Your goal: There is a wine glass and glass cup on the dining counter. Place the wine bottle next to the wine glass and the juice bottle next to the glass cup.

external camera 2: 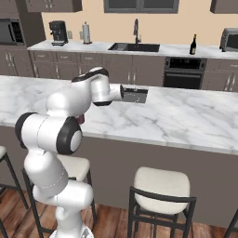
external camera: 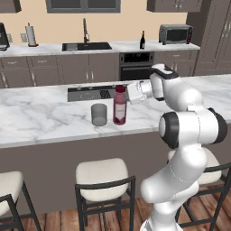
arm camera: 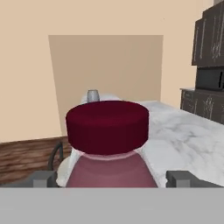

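Simulated kitchen, tan walls, dark grey-brown cabinets. Long white grey-veined marble worktop of the dining counter runs across the foreground on a plain dark base; cushioned stools stand along its near side.

Juice bottle: stout, dark red-purple body, round red cap, pale label band on the lower body. Stands upright on the worktop near its front edge. In the hand view the cap fills the centre, with the paler pink shoulder below it.

Glass cup: short, clear greyish, stemless tumbler, upright, just beside the juice bottle on its left in the left base view; a narrow gap between them, not touching.

Hand: level with the juice bottle's neck, at its right in the left base view. Jaws spread wide; in the hand view the two finger tips stand off to either side of the bottle, clear of it. Released, nothing gripped.

Wine bottle: tall, nearly black, slim neck, upright on the rear marble counter well behind the juice bottle, between sink and toaster oven
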